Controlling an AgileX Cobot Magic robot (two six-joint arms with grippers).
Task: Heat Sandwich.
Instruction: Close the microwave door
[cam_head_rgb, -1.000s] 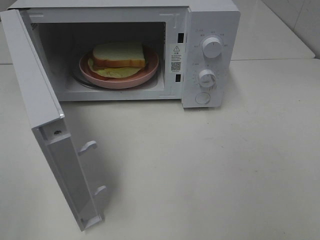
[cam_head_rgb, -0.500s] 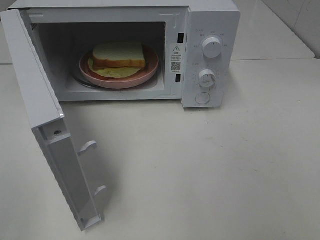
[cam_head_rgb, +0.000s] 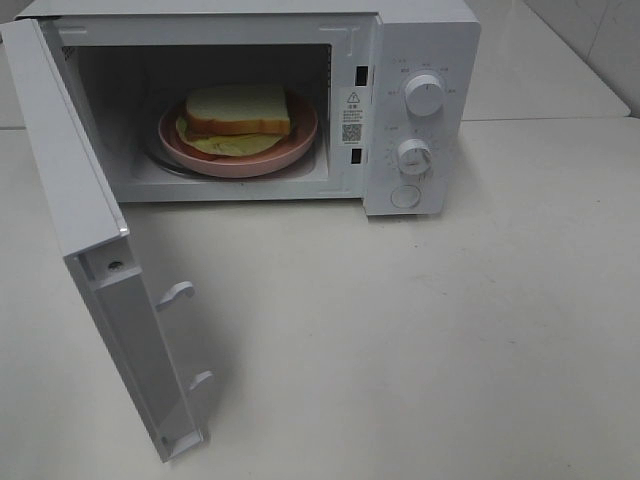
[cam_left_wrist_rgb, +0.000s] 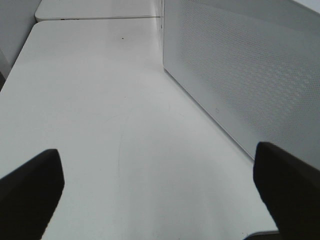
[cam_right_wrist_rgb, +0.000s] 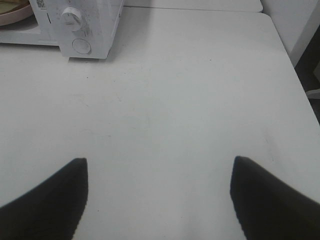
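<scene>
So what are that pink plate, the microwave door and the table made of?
Pink plate: smooth, evenly coloured, faint sheen; glazed ceramic or plastic, can't tell which.
Microwave door: white moulded plastic, going by its hooked latches, with a dotted, probably metal mesh panel.
Table: matte white, faintly scuffed; likely laminate.

Left gripper (cam_left_wrist_rgb: 159, 187): jaws spread to their widest, holding nothing.
Left fingers (cam_left_wrist_rgb: 30, 192): two dark, blunt pads, well apart, touching nothing.
Right gripper (cam_right_wrist_rgb: 160, 197): jaws parted wide, holding nothing.
Right fingers (cam_right_wrist_rgb: 272, 200): two dark, tapered tips, well apart, free of contact.
</scene>
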